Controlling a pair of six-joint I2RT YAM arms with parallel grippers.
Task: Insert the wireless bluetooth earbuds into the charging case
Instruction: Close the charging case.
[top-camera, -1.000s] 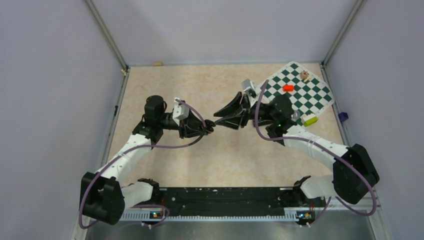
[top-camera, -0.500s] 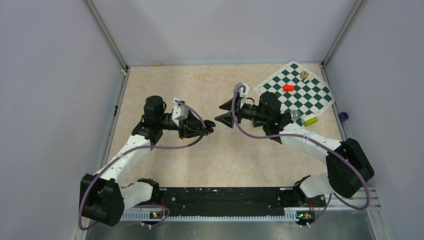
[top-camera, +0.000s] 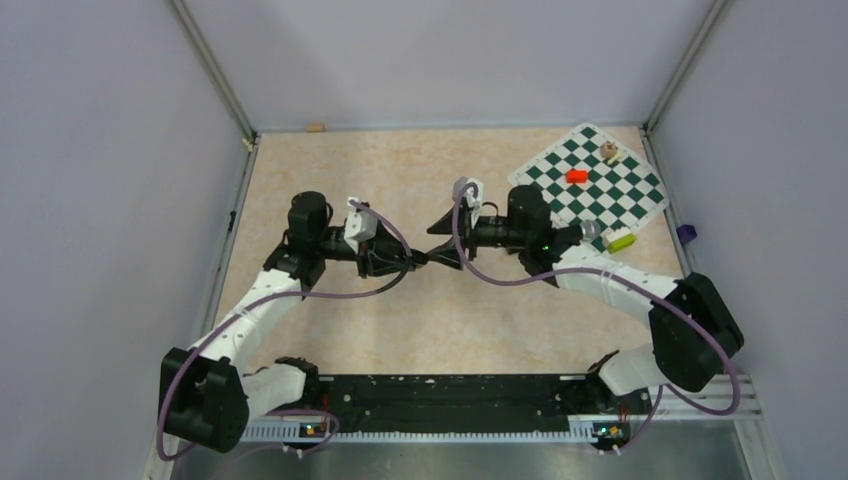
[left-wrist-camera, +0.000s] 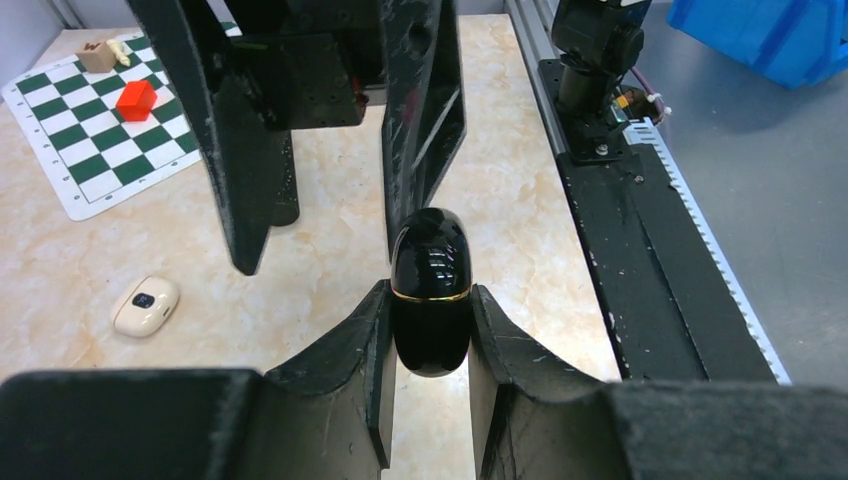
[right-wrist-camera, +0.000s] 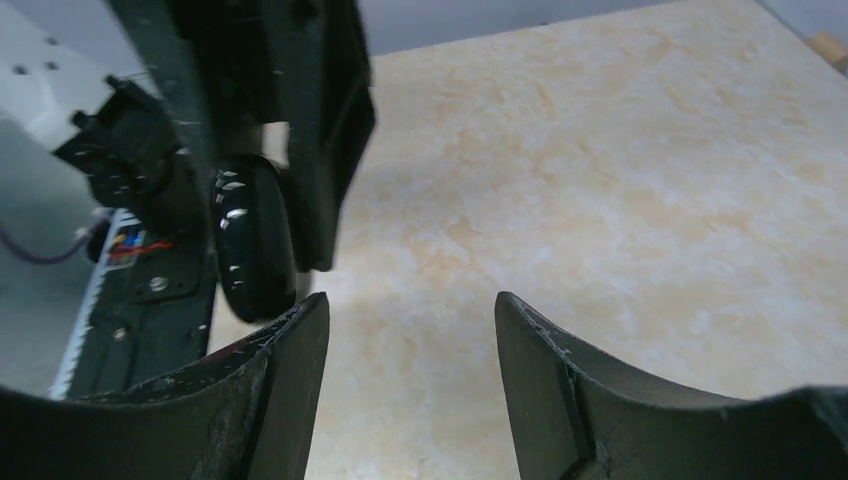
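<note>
The left jaws are clamped tight on the charging case (left-wrist-camera: 430, 290), low in the centre of the left wrist view, held above the desk (left-wrist-camera: 520, 230). The right jaws stand parted with nothing between them. In the right wrist view the case sits just left of their gap. A cream lump (left-wrist-camera: 145, 305) lies at the lower left.

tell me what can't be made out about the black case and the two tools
Left wrist: the charging case, gripped by the left tool, has its held sides hidden by that tool's fingers.
Right wrist: the case is dark, partly behind a left finger; whether the right tool touches it is unclear.
Top external: the case is too small, crowded by both tools.
No earbuds show anywhere; whether they sit inside the case cannot be told.
</note>
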